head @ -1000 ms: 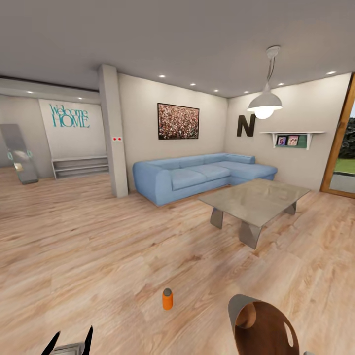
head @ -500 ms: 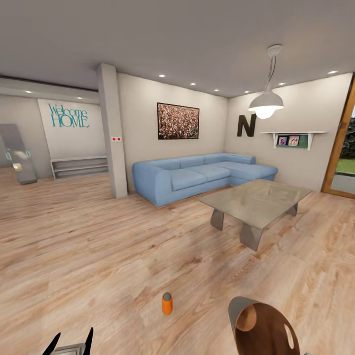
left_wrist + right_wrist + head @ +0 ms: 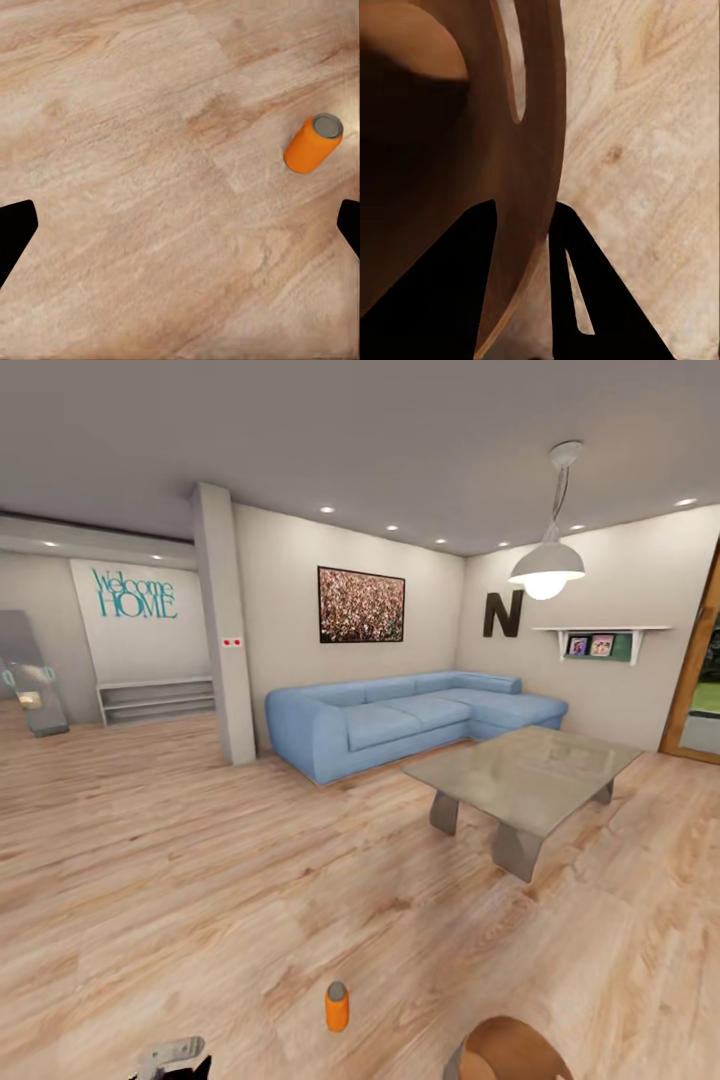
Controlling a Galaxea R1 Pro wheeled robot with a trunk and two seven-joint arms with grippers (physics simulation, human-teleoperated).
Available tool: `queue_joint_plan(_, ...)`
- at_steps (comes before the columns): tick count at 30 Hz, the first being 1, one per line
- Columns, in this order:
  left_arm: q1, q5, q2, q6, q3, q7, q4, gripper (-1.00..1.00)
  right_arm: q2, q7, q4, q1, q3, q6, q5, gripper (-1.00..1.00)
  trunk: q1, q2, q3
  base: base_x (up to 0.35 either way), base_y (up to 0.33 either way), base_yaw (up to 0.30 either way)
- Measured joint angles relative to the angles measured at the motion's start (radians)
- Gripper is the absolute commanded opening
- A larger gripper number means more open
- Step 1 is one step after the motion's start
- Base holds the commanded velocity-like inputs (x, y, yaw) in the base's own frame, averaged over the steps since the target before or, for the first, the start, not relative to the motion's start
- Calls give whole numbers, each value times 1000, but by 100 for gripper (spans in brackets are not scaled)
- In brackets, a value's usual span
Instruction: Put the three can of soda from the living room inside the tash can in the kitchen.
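We face the living room from its wood floor [image 3: 200, 880]; one orange can [image 3: 337, 1006] stands upright on the boards close in front of us, grey top up, apart from everything else. In the left wrist view the same can [image 3: 313, 143] sits on the bare planks off to one side of the line between the fingers; the left gripper [image 3: 180, 225] has its two dark fingertips [image 3: 15, 232] far apart at the picture's edges, wide open with nothing between them. In the head view that gripper [image 3: 172, 1057] just shows at the lower edge, left of the can. The bin [image 3: 510, 1052] peeks in at the lower edge to the can's right, coppery brown inside with a pale rim; in the right wrist view its brown wall [image 3: 450, 150], with a slot handle cut through it, lies right against the right gripper [image 3: 529, 300]; one dark finger [image 3: 435, 300] sits inside the wall and the other outside, so the jaws are closed on the bin's rim, holding it above the floor. Further off, a light-blue sofa [image 3: 410, 715] runs along the far wall; a glass table [image 3: 525, 775] stands before it; a lamp [image 3: 546, 568] hangs above.
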Motion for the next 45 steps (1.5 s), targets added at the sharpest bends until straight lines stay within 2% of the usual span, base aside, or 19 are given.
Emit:
queue_joint_plan(4, -46, -9, 1, 100, 0, 0, 20, 100, -1, -6, -15, -21, 4, 116, 5, -100, 0, 0, -2, 303, 0, 0)
queue_joint_plan(6, -58, -11, 1, 120, 0, 0, 24, 100, -2, -7, -62, -29, 2, 138, 2, -100, 0, 0, -5, 308, 0, 0)
queue_joint_plan(8, -74, -13, 1, 150, 0, 1, 27, 100, -2, -8, -64, -39, 4, 161, -1, -100, 0, 0, -7, 316, 0, 0)
queue_joint_plan(12, -90, -25, 1, 179, 0, 2, 30, 100, -2, -11, -63, -45, 4, 172, 2, -100, 0, 0, -13, 319, -2, 0)
queue_joint_plan(20, -95, -37, -1, 182, 0, 4, 43, 100, -1, -12, -61, -47, 5, 173, 6, -100, 0, 0, -21, 269, -108, 0)
queue_joint_plan(36, -97, -39, -1, 189, 0, 1, 45, 100, -4, -11, -60, -48, 5, 176, 4, -100, 0, 0, -36, 41, -15, 0)
queue_joint_plan(40, -106, -39, 0, 227, 0, 0, 45, 100, -8, -11, -61, -50, 5, 178, 4, -100, 0, 0, -42, 87, 0, 0)
queue_joint_plan(43, -135, -39, 0, 270, -1, -1, 57, 100, -20, -12, -61, -67, 4, 214, 44, -100, 0, 0, -43, 153, 0, 0)
queue_joint_plan(45, -172, -38, 0, 315, -2, -3, 79, 100, -23, -10, -61, -80, 4, 244, 47, -100, 0, 0, -44, 195, 0, 0)
